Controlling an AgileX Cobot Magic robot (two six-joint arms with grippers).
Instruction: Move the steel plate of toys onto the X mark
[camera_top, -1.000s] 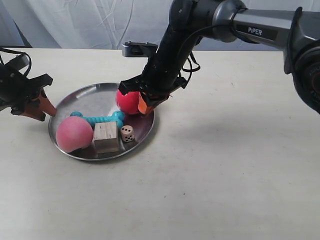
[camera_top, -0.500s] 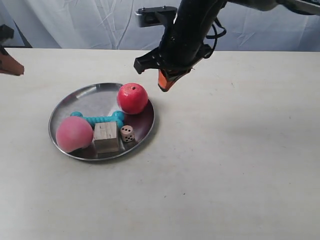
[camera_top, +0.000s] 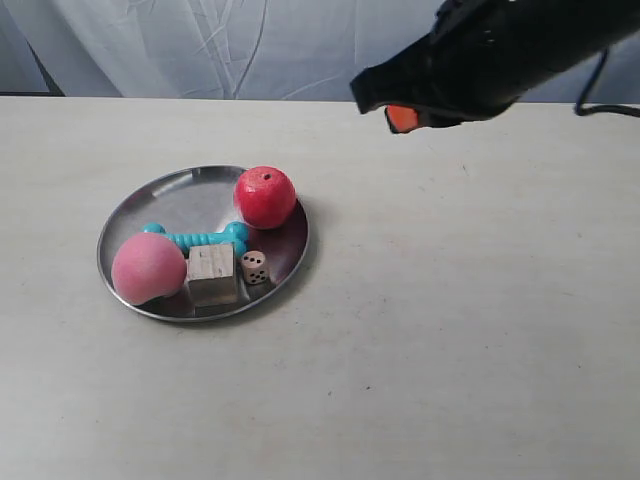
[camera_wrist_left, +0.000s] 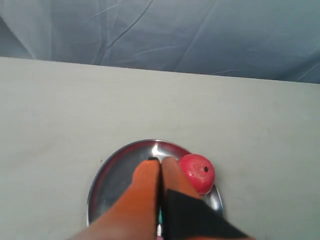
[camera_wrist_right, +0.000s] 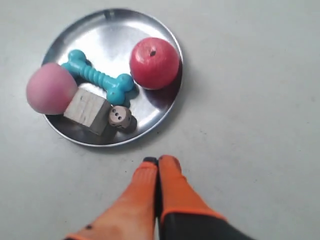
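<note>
The steel plate lies on the table left of centre. It holds the red apple, pink peach, turquoise bone, wooden cube and die. The X mark shows in no view. The arm at the exterior view's right hovers high, blurred, its orange gripper well clear of the plate. In the right wrist view, the right gripper is shut and empty above bare table beside the plate. Raised high off the plate's left side, the left gripper is shut and empty.
Pale cloth hangs behind the table's far edge. Bare tabletop spreads right of and in front of the plate. The left arm is out of the exterior view.
The arm at the exterior view's right rose from the plate's apple side and swung up and right. The other arm rose out of view. The plate and toys stayed put.
</note>
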